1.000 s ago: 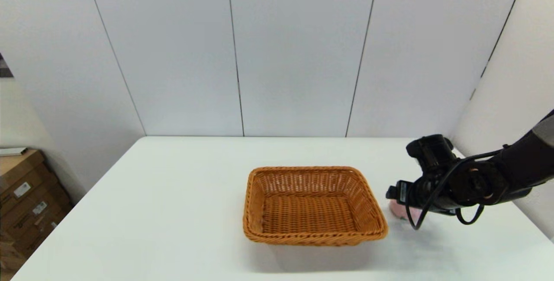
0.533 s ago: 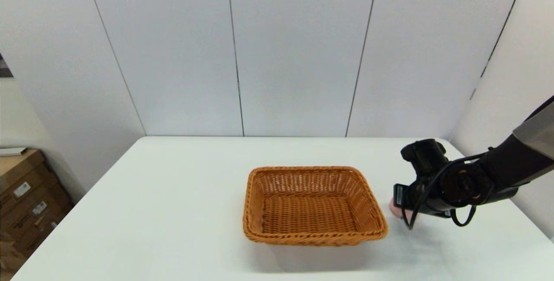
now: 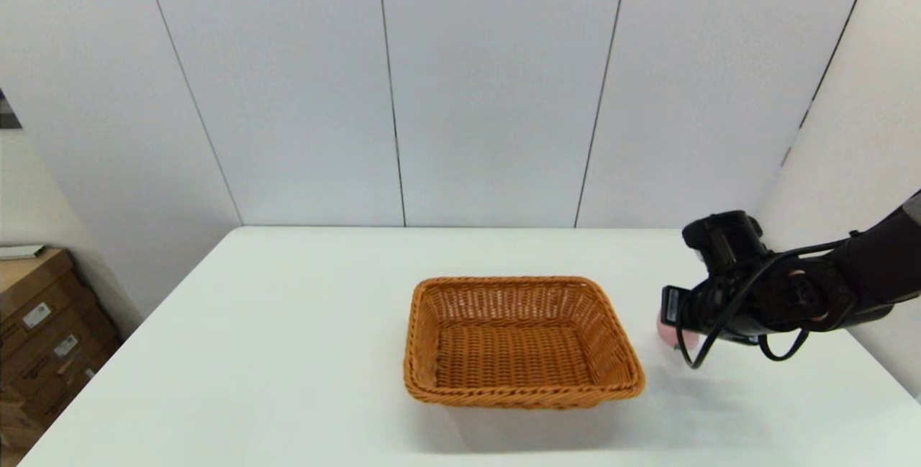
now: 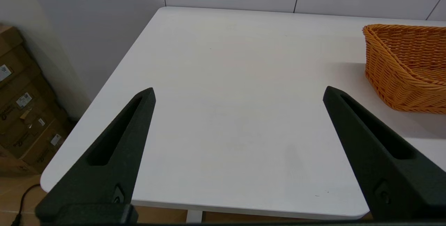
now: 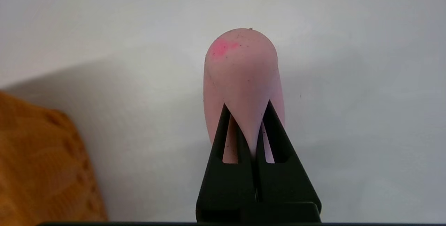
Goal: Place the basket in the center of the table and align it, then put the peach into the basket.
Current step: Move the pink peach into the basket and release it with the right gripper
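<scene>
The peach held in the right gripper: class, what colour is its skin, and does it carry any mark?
Pale pink peach with one brighter pink blotch; right wrist view shows it best.

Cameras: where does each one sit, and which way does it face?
Head view: on the head, facing forward and down at the table; shows the right arm's tool at the peach.
Left wrist view: behind the open left tool, facing the table's left part.
Right wrist view: behind the right tool, shut on the peach.
Shared: all three show the basket.
</scene>
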Robot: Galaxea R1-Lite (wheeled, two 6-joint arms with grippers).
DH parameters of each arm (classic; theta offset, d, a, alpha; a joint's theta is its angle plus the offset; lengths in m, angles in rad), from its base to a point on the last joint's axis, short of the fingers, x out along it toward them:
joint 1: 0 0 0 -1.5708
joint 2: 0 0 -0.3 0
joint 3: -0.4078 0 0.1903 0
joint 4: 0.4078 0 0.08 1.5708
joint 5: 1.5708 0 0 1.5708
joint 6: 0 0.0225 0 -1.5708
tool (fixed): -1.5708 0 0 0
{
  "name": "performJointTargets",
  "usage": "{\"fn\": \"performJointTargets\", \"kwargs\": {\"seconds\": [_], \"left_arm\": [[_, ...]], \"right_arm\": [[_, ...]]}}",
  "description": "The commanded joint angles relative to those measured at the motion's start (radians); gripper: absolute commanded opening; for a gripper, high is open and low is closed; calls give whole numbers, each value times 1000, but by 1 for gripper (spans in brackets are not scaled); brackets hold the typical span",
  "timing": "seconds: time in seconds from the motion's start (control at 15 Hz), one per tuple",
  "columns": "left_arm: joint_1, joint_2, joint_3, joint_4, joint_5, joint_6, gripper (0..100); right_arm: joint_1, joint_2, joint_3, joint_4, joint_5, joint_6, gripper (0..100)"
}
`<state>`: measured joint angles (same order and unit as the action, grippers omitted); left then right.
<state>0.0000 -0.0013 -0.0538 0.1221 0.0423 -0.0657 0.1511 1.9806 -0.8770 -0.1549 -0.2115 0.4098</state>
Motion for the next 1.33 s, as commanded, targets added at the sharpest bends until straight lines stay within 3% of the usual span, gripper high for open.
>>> {"fn": "performJointTargets", "kwargs": {"seconds": [0.07,0.33,0.73,1.0,1.07,1.33], "left_arm": [[0,0,0,1,1,0,100],[0,0,0,1,1,0,100],[0,0,0,1,1,-2,100],[0,0,0,1,1,0,100],[0,0,0,1,1,0,100],[0,0,0,1,1,0,100]], "right_arm": [[36,-167,-37,37,6,1,0],[139,-246,-105,100,81,37,0],[390,-171,-177,183,83,38,0],[453,-45,-203,183,89,41,0],[456,-26,-208,183,89,41,100],[453,-3,-220,181,90,55,100]]}}
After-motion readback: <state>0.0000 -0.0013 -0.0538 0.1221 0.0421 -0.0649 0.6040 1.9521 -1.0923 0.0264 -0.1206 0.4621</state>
